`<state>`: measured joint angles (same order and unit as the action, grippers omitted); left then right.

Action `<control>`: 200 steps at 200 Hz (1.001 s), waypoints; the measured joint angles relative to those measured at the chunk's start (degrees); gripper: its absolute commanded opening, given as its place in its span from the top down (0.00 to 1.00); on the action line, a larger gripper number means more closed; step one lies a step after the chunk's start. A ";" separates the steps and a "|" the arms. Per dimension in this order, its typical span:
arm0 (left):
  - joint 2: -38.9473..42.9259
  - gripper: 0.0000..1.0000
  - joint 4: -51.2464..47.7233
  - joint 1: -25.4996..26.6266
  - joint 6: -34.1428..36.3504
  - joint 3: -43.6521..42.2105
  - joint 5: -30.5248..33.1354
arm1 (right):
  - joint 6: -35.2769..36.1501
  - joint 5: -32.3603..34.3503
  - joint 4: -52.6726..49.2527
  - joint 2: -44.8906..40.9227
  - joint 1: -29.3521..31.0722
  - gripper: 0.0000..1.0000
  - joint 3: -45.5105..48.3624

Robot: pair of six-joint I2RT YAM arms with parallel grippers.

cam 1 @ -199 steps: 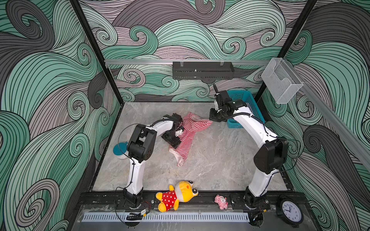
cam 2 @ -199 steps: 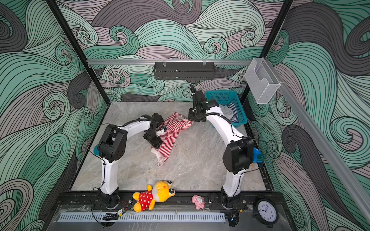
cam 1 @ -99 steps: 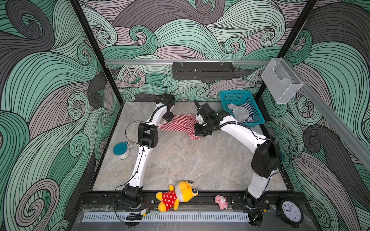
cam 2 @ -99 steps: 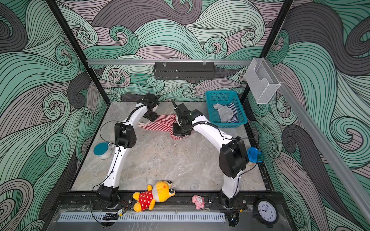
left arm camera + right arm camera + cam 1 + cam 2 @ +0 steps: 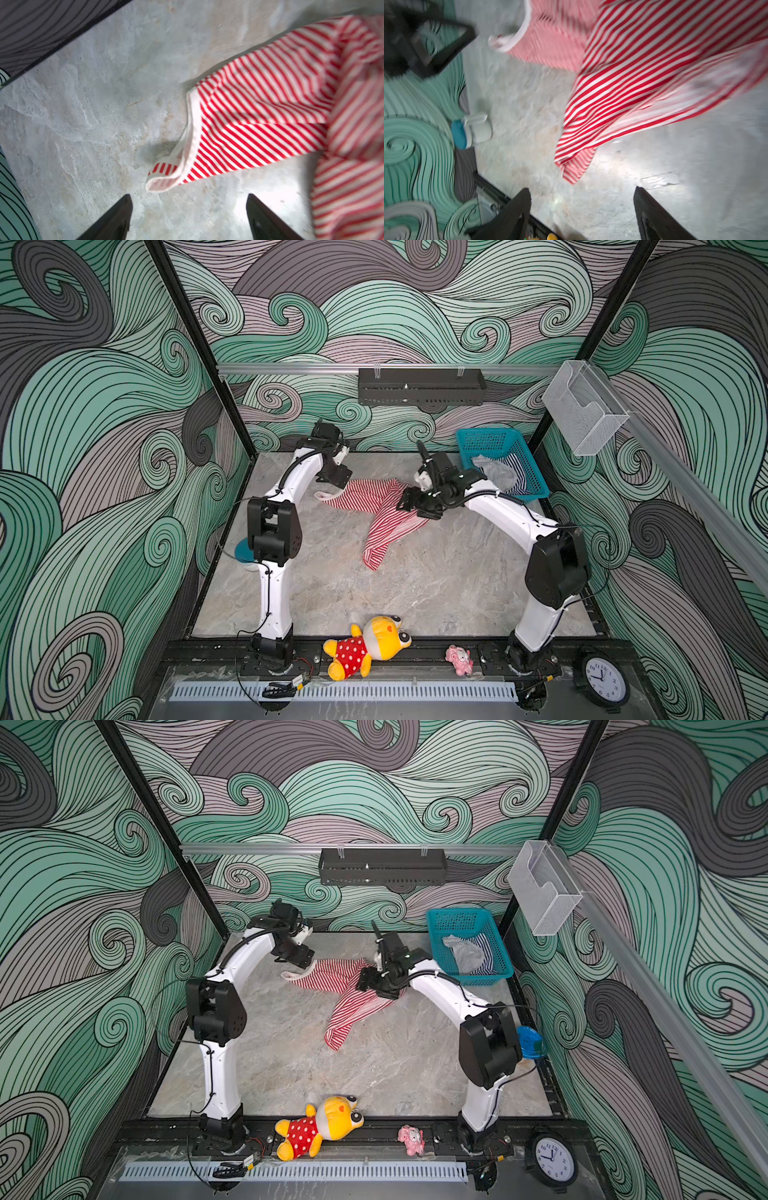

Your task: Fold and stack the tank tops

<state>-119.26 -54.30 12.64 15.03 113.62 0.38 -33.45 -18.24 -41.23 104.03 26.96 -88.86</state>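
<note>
The red striped tank top [image 5: 376, 512] lies crumpled on the table [image 5: 436, 580], toward 12 o'clock from the table's middle. Its white-trimmed strap [image 5: 166, 180] points to 9 o'clock and a long tail trails toward 6. The left gripper [image 5: 188, 199] hovers just beside that strap end, fingers spread with nothing between them. The right gripper [image 5: 582, 191] hangs over the top's 3 o'clock edge, fingers also spread and holding nothing; the cloth below it looks blurred. The navy striped tank top [image 5: 519, 472] sits bunched in the teal basket [image 5: 486, 434] at the 1 o'clock corner, well apart from the red one
</note>
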 measured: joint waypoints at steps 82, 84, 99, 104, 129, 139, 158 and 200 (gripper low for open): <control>7.13 0.09 -3.30 10.05 0.13 -22.84 -12.15 | 0.85 9.53 -1.95 17.22 -8.22 0.18 -9.99; 7.15 0.09 -3.32 10.05 0.11 -23.39 -12.31 | 0.87 9.57 -2.01 17.46 -8.35 0.18 -10.10; 7.69 0.09 -3.61 10.08 0.00 -26.53 -13.00 | 0.90 10.36 -2.60 19.85 -9.62 0.19 -11.56; 8.11 0.09 -3.61 10.12 -0.02 -27.43 -13.25 | 0.90 10.75 -2.86 20.68 -10.03 0.19 -12.33; 11.08 0.09 -3.56 10.43 -0.04 -30.73 -14.05 | 1.29 12.04 -3.54 23.47 -11.56 0.22 -15.87; 12.50 0.09 -3.45 10.67 -0.04 -31.71 -14.23 | 1.31 12.33 -3.74 24.35 -12.09 0.25 -17.31; 14.73 0.09 -3.45 10.99 -0.11 -33.22 -14.58 | 1.40 12.33 -4.22 26.27 -12.76 0.33 -20.13; 16.79 0.09 -3.08 11.17 -0.22 -36.44 -14.75 | 1.64 12.02 -5.22 28.70 -12.94 0.55 -21.97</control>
<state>-102.48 -57.39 23.81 14.81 77.19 -14.37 -31.81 -6.22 -46.46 132.73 14.02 -110.83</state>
